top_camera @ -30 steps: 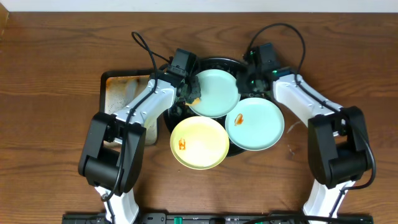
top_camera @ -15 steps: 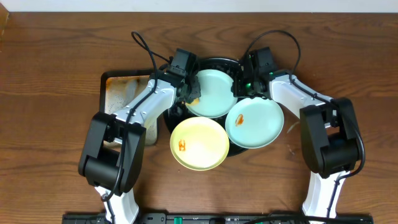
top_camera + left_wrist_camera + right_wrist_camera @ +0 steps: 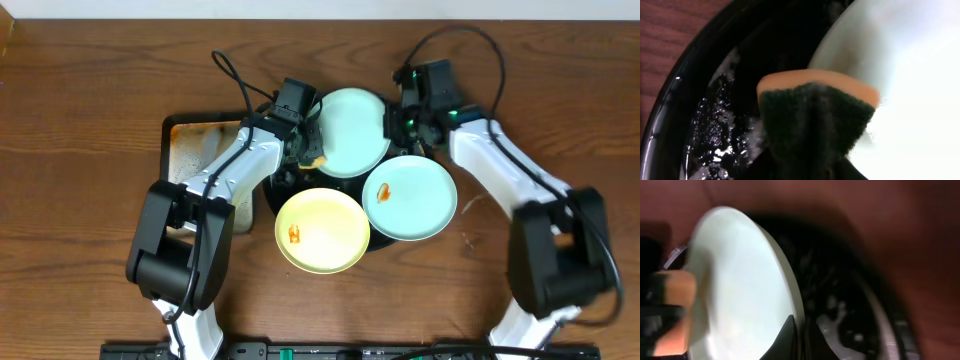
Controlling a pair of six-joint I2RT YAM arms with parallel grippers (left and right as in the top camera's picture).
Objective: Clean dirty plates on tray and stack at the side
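Three plates lie over the black tray (image 3: 283, 187). My right gripper (image 3: 393, 125) is shut on the rim of a mint plate (image 3: 352, 132) and holds it tilted above the tray; the plate also shows in the right wrist view (image 3: 735, 285) and the left wrist view (image 3: 910, 80). My left gripper (image 3: 306, 152) holds an orange and dark green sponge (image 3: 815, 117), pressed against that plate's left edge. A second mint plate (image 3: 410, 197) with an orange smear lies at the tray's right. A yellow plate (image 3: 321, 230) with an orange smear lies at the front.
A rectangular rusty metal tray (image 3: 190, 150) sits left of the black tray, under my left arm. The black tray's bottom is wet with foam (image 3: 715, 135). Cables run from both arms across the brown table (image 3: 90, 120).
My right gripper has lifted and tilted the mint plate, shifting it up and right off the other mint plate. The left gripper and sponge stayed in place.
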